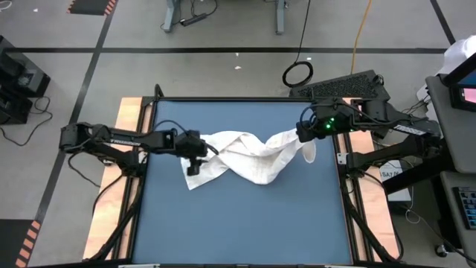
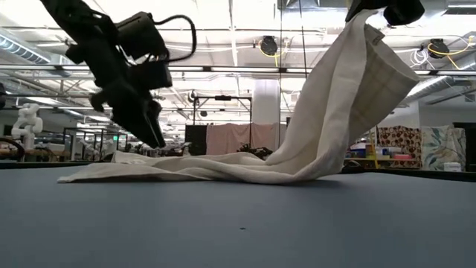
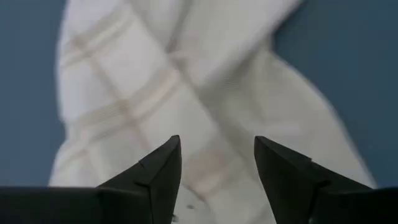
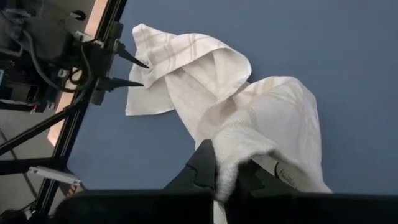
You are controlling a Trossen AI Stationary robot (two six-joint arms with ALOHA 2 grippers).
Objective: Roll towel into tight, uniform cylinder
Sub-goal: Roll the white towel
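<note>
Left end effector poised just above the towel's left end, fingers parted with nothing between them, cloth lying flat beneath. Towel stretched across the middle of the blue desk, crumpled and twisted, left part resting on the surface, right part rising off it in a drape. Right end effector raised near the desk's right edge, clamped tight on the towel's right end, a corner hanging loose below the grip.
</note>
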